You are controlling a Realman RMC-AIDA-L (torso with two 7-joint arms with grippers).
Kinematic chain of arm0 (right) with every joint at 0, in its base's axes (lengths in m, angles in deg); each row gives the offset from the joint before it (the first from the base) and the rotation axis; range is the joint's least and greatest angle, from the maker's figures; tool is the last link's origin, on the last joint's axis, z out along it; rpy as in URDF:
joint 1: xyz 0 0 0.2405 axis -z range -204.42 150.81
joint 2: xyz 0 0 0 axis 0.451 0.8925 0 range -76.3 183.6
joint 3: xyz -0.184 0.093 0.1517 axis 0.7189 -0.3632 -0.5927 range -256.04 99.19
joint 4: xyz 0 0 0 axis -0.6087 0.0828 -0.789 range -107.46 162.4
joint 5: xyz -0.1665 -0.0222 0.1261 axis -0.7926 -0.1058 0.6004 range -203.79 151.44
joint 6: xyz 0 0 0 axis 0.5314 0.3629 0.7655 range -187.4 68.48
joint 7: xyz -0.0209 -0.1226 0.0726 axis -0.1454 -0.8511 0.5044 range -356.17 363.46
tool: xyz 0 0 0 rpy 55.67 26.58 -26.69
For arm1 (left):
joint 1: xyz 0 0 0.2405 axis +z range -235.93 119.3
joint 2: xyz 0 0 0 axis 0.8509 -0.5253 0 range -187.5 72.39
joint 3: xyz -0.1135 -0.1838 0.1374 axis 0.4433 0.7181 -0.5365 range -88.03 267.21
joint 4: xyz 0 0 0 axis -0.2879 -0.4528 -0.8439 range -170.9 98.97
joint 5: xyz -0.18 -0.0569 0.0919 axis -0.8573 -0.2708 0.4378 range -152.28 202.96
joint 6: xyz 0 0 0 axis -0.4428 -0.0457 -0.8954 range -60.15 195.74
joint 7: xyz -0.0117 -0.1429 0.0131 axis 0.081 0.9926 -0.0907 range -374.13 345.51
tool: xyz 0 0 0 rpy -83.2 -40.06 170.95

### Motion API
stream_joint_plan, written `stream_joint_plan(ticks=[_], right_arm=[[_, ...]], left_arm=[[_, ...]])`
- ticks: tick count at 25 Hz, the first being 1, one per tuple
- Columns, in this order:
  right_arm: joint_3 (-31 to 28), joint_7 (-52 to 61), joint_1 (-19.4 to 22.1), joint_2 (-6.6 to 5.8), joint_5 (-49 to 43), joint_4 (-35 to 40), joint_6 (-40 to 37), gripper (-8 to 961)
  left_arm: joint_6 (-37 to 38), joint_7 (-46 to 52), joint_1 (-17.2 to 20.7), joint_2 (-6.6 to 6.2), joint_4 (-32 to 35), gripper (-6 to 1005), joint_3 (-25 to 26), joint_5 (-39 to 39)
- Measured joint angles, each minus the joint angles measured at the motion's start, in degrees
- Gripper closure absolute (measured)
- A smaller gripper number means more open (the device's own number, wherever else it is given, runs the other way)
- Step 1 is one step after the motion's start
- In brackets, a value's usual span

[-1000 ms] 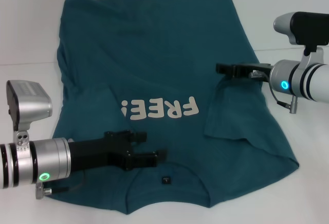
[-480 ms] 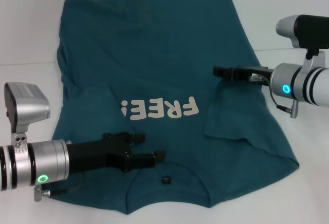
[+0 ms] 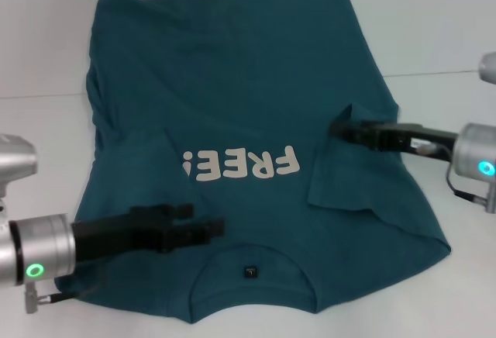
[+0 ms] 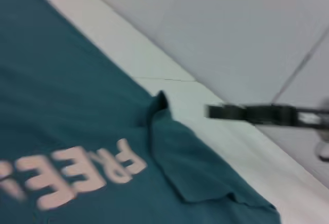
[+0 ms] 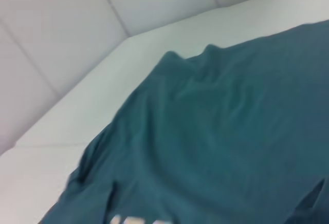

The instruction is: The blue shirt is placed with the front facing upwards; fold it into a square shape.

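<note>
Lying face up on the white table (image 3: 434,20), the blue shirt (image 3: 232,82) has its collar and neck label (image 3: 249,271) at the near edge and its hem at the far side. Both sleeves are already turned in over the body: the right sleeve (image 3: 353,171) makes a clear flap beside the "FREE!" lettering (image 3: 242,165), and the left sleeve (image 3: 139,156) lies folded over on its side (a softer, flatter fold). That's the early part of the job, I'd judge; the long body is not yet doubled over, so the square is a way off.

The left gripper (image 3: 203,224) hangs over the near left of the shirt, just short of the collar, jaws wide apart and holding nothing. The right gripper (image 3: 341,129) sits at the far tip of the right flap; whether its jaws are apart or together I cannot tell.

The left wrist view adds something: the right gripper (image 4: 218,112) shows beyond the flap, seemingly clear of the cloth. The right wrist view shows only the left and far stretch of the shirt, with a dark scrap at its corner that I can't identify.
</note>
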Motion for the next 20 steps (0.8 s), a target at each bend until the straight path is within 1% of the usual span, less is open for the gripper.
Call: stream_joint_plan(ticks=[2, 5, 9, 13, 17, 20], right_arm=[[0.0, 0.1, 1.4, -0.83, 0.0, 0.4, -3.4, 134], [-0.2, 0.2, 3.0, -2.04, 0.0, 0.4, -7.2, 134], [-1.0, 0.2, 4.0, -3.03, -0.1, 0.4, -10.3, 134], [-1.1, 1.8, 4.4, -4.22, -0.5, 0.1, -12.6, 134], [-1.1, 4.0, 4.2, -4.89, -2.2, 0.0, -13.6, 134], [-1.2, 4.6, 4.1, -4.9, -2.8, 0.0, -13.4, 134]], left_arm=[[-0.2, 3.1, 0.8, -0.16, 1.2, 124, 0.9, 0.8], [-0.4, 7.2, 1.8, -0.41, 2.9, 124, 3.9, 2.9], [-0.2, 12.8, 2.7, -1.06, 4.1, 124, 8.2, 5.7], [0.0, 18.3, 3.9, -1.42, 6.7, 124, 9.4, 8.1], [0.1, 23.1, 4.5, -1.52, 9.7, 124, 9.8, 11.9], [0.8, 26.0, 5.7, -1.71, 12.6, 124, 10.1, 13.6]])
